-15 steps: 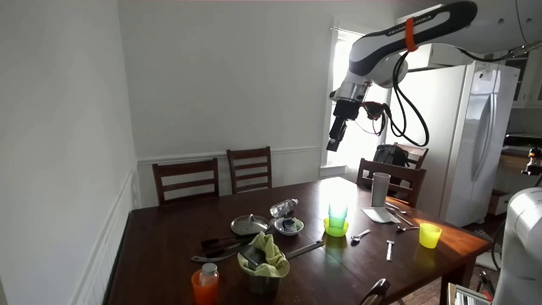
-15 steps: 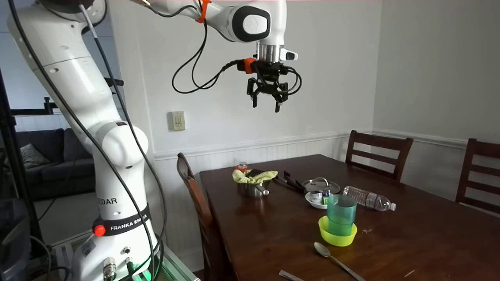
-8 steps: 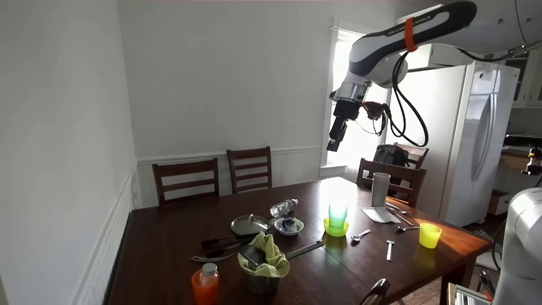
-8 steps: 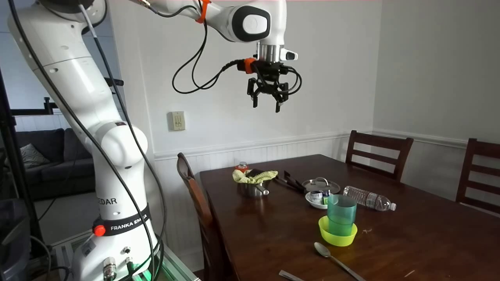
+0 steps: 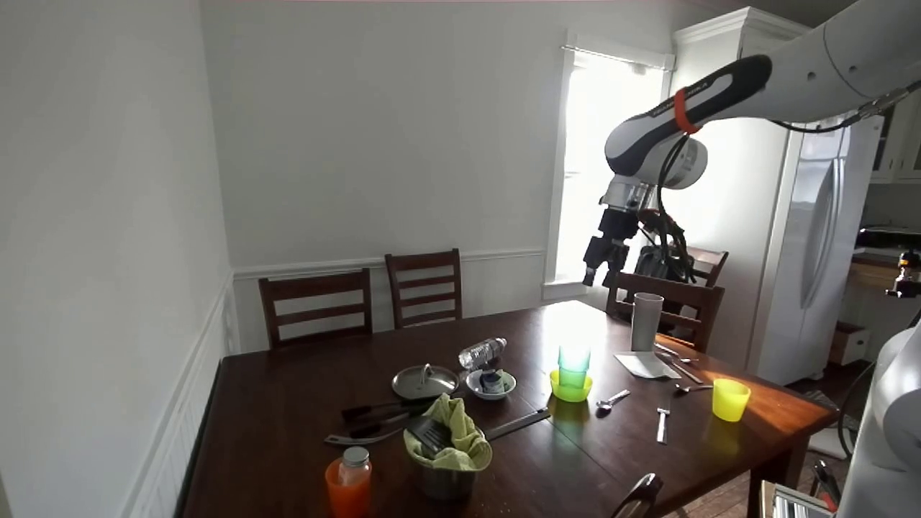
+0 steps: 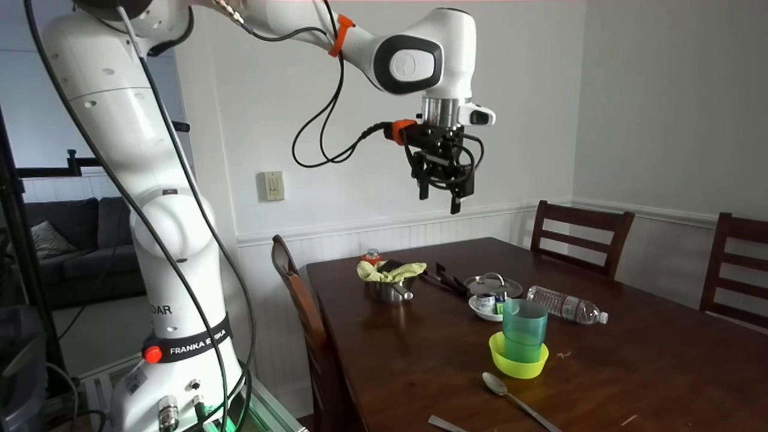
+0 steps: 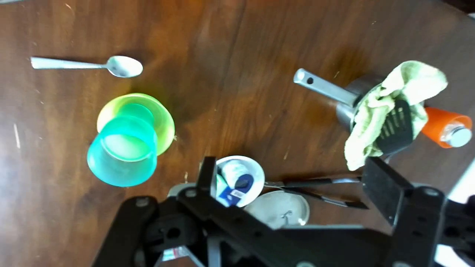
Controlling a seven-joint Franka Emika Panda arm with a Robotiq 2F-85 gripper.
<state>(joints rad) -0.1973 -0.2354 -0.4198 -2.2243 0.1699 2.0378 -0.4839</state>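
Note:
High above the brown table, my gripper (image 5: 600, 278) (image 6: 440, 200) (image 7: 291, 177) stands open, fingers wide apart, touching nothing. In the wrist view a white bowl (image 7: 259, 180) of small packets shows beside one finger, which covers part of it. Between the fingers, far below, lie a metal lid (image 7: 274, 207) and black-handled utensils (image 7: 308, 183). Past the right finger is a pot (image 7: 345, 113) with a pale green cloth (image 7: 419, 79) and black spatula (image 7: 395, 129). A teal cup (image 7: 122, 163) (image 6: 524, 327) stands in a yellow-green bowl (image 7: 165, 128) (image 6: 519, 367).
An orange cup (image 5: 349, 493) holds a capped jar. A clear bottle (image 6: 564, 305) lies on its side, and a spoon (image 7: 124, 66) is near the bowl. A tall grey cup (image 5: 646, 324) and yellow cup (image 5: 731, 401) stand upright. Chairs (image 6: 582, 228) line the table.
Over the last half second the gripper has come down and shifted rightward in both exterior views, and it has turned at the wrist. Everything on the table lies as before.

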